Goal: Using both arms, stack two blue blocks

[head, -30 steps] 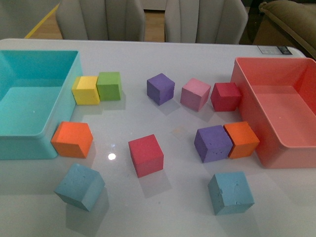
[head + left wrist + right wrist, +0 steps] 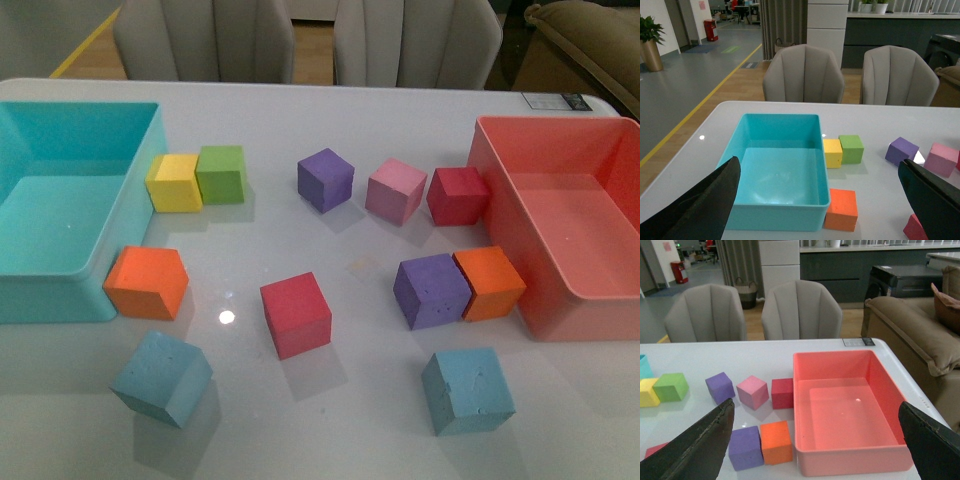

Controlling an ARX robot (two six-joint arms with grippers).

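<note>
L blue block sits front-left on table, nearer cam than orange cube, turned corner-on. R blue block front-right, nearly square-on, slightly skewed. Both cubes, no long axis. L gripper & R gripper: fingers spread wide, holding nothing.

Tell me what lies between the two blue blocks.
Nothing: in the front view the table between the left blue block and the right blue block is bare. A red block sits just behind that line.
</note>
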